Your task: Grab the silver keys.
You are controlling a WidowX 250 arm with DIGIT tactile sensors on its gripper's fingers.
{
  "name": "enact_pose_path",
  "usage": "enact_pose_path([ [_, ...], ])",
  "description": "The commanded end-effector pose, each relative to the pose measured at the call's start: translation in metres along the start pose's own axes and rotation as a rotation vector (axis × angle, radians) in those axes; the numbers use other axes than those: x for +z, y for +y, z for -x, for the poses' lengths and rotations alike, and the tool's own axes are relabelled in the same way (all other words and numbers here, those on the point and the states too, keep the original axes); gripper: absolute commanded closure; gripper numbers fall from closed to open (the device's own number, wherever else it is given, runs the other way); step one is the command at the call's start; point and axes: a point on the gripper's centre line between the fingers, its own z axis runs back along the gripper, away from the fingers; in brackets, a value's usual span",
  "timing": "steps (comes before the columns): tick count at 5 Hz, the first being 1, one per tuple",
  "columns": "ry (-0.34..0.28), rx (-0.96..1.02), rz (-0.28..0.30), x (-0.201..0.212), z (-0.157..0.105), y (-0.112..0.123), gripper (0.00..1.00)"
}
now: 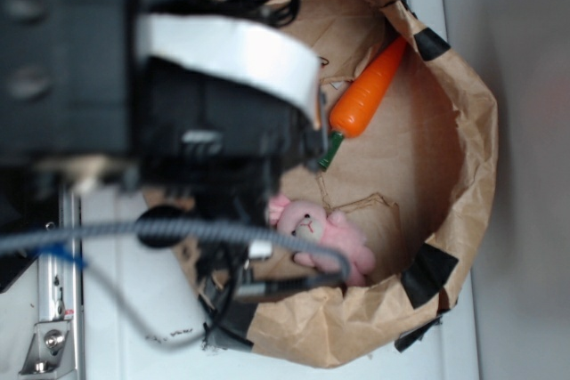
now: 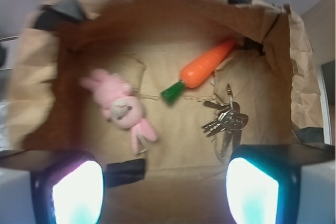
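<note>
The silver keys (image 2: 226, 120) lie fanned on the floor of a brown paper bag (image 2: 294, 77), right of centre in the wrist view, just below the orange carrot (image 2: 203, 66). My gripper (image 2: 164, 192) is open and empty, held above the bag's near rim. Its two glowing pads (image 2: 77, 193) sit wide apart at the bottom of the wrist view. The keys lie just beyond the right pad. In the exterior view the arm hides the keys and the gripper.
A pink plush bunny (image 2: 122, 107) lies left of centre in the bag; it also shows in the exterior view (image 1: 322, 230), as does the carrot (image 1: 367, 91). The bag's walls (image 1: 463, 166) stand up all round, with black tape patches (image 2: 125, 171).
</note>
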Motion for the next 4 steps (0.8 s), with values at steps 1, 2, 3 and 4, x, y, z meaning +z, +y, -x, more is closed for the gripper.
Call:
enact_pose_path([
  [1,-0.027,0.038,-0.114,-0.034,-0.006,0.029,0.00],
  [2,-0.037,0.053,-0.119,-0.051,-0.004,0.023,0.00],
  [3,-0.066,0.073,-0.113,-0.060,-0.005,0.021,0.00],
  [4,-0.070,0.096,-0.113,-0.065,-0.009,0.025,0.00],
])
